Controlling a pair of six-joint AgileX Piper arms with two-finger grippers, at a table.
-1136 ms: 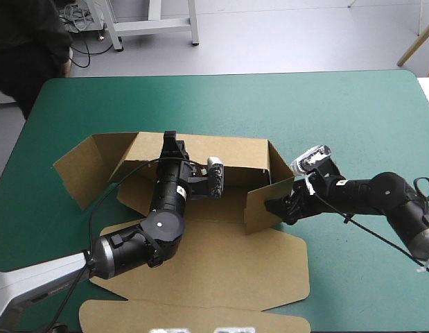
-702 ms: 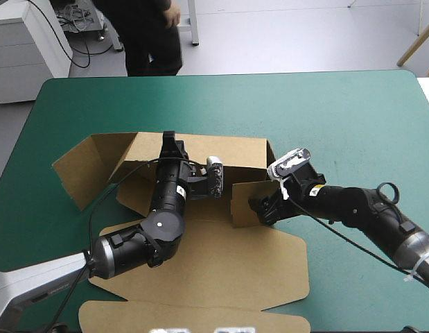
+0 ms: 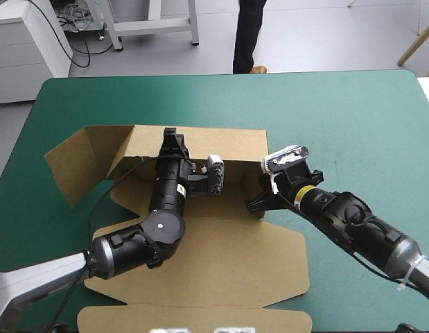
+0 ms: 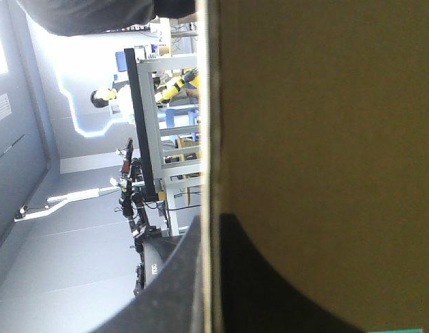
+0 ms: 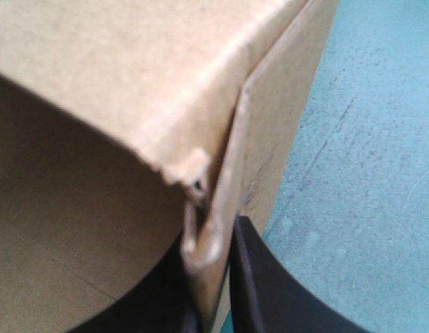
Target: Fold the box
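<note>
Right flap [image 5: 273,132] of cut brown cardboard box [image 3: 221,263] now swung in, approx. square w/ rear wall [image 3: 221,142]; corner forming. I see R gripper [image 3: 256,203] & L gripper [image 3: 174,142] near-closed, pinching board.

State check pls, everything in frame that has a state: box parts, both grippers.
box: partly folded, lid panel lying flat.
far wall: upright.
right flap: raised, at the far wall's end.
left flap: angled outward, untucked.
left gripper: shut on the far wall's top edge.
right gripper: shut on the right flap.
</note>
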